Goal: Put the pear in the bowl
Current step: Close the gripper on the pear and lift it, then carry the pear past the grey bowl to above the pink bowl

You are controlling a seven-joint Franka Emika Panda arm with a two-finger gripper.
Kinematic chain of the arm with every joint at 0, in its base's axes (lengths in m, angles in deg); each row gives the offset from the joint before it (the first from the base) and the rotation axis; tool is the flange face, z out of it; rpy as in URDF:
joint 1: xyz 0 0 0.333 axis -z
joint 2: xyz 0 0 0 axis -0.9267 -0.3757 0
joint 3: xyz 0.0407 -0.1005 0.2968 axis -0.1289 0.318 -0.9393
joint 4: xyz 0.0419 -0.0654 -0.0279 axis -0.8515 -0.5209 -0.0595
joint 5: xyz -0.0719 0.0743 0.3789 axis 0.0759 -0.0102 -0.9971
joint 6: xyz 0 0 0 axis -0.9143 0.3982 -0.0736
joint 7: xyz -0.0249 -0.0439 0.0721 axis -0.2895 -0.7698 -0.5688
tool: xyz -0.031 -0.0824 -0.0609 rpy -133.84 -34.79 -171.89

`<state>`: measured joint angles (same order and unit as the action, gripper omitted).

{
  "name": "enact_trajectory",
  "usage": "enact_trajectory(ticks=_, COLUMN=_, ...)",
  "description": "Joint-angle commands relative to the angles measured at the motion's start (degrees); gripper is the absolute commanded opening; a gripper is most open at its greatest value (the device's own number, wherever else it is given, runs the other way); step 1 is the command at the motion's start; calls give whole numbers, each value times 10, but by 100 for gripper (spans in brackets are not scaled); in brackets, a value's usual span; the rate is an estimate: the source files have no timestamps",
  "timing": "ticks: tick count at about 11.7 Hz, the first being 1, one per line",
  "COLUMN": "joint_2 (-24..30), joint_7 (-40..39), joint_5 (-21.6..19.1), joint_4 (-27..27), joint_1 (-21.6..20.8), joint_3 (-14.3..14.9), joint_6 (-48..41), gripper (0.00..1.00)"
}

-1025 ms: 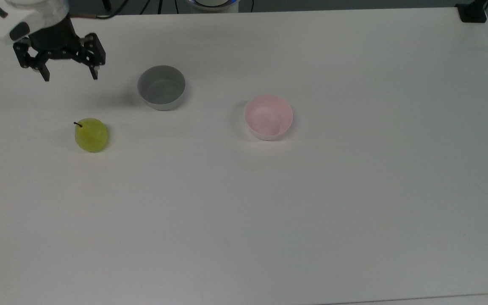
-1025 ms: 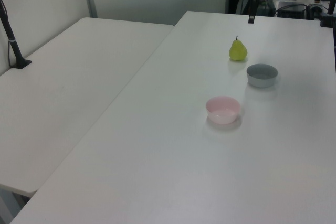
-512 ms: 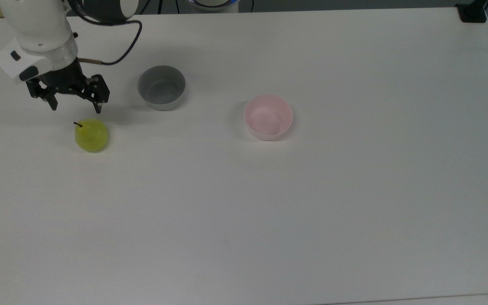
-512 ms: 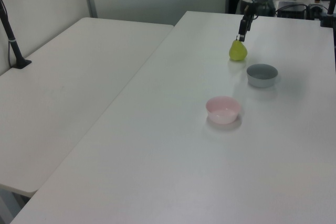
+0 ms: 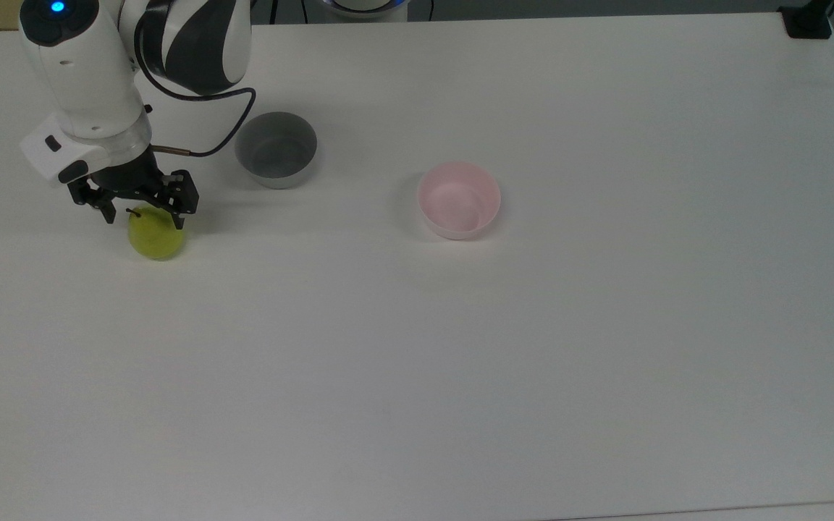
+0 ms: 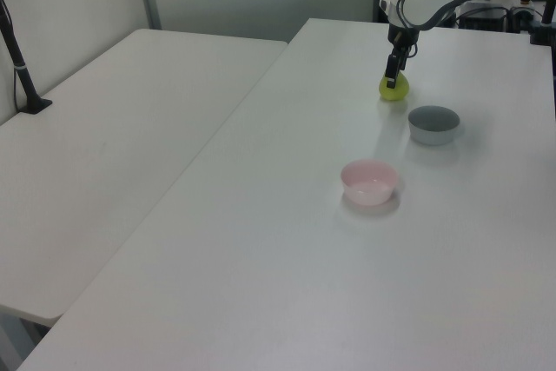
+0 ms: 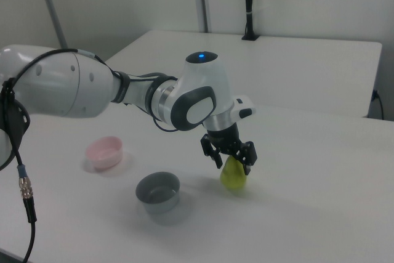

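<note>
Gripper (image 5: pixel 143 214) w/ fingers apart straddles the pear's (image 5: pixel 157 236) top at left of the top view, so I'd say drop lower round its belly, not the stem, before closing, then carry past the grey bowl (image 5: pixel 276 150) to the pink bowl (image 5: pixel 459 200) mid-frame.

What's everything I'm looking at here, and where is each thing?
pear: one, yellow-green, at the top view's left, standing on the table under the arm's tip
grey bowl: one, grey, to the top view's right of the pear
pink bowl: one, pale pink, near the table's middle, nothing in it
white table: one, white, bearing all of these
second table: one, white, at the left view's left
robot arm: one, white and dark grey
gripper: one, black, jaws open on either side of the pear's top
</note>
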<state>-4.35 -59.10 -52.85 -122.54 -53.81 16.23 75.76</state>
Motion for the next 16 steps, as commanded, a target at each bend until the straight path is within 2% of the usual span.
enact_trajectory(ticks=1, joint_2=4, joint_7=9, joint_5=-15, joint_4=-6, joint_1=-5, joint_3=1, joint_6=14, gripper=0)
enact_trajectory(ticks=3, joint_2=12, joint_7=9, joint_5=-15, joint_4=-5, joint_1=-4, joint_3=1, joint_6=4, gripper=0)
enact_trajectory(ticks=6, joint_2=48, joint_7=9, joint_5=-14, joint_4=5, joint_1=-8, joint_3=-2, joint_6=-67, gripper=0)
enact_trajectory(ticks=8, joint_2=77, joint_7=9, joint_5=-13, joint_4=17, joint_1=-24, joint_3=-3, joint_6=-128, gripper=0)
enact_trajectory(ticks=11, joint_2=121, joint_7=10, joint_5=-14, joint_4=45, joint_1=-24, joint_3=-25, joint_6=-223, gripper=0)
enact_trajectory(ticks=13, joint_2=153, joint_7=11, joint_5=-16, joint_4=54, joint_1=-13, joint_3=-54, joint_6=-259, gripper=0)
enact_trajectory(ticks=14, joint_2=155, joint_7=22, joint_5=-21, joint_4=72, joint_1=-9, joint_3=-66, joint_6=-284, gripper=0)
enact_trajectory(ticks=16, joint_2=157, joint_7=38, joint_5=-40, joint_4=115, joint_1=-14, joint_3=-69, joint_6=-341, gripper=0)
